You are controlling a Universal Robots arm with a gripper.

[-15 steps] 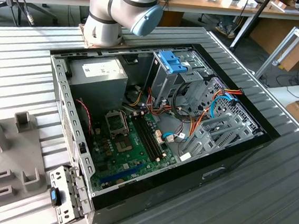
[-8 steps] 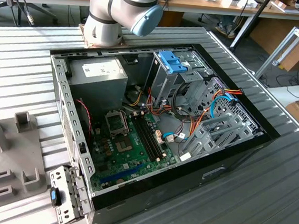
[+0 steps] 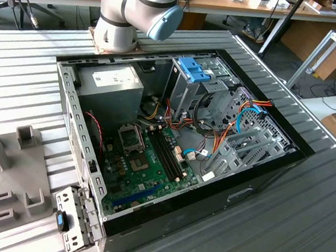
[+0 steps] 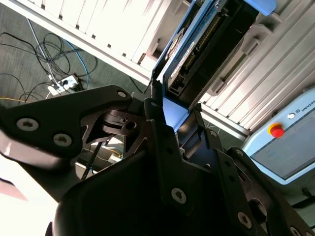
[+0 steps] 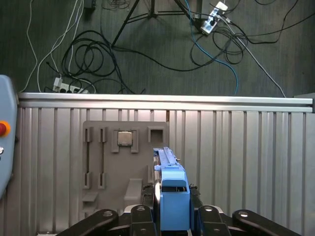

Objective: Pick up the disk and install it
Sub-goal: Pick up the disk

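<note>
While the gripper is clamped on the disk, that disk stands edge-on between the jaws, held above the ribbed table. I judge it stiff, dense for its size, smooth and sensitive to knocks. The rigid metal body seems a safer place to grip than the more pliable blue rails. In the second wrist view the disk shows a blue rail and a dark face. Farther off lie a grey fixture and floor cables.
</note>
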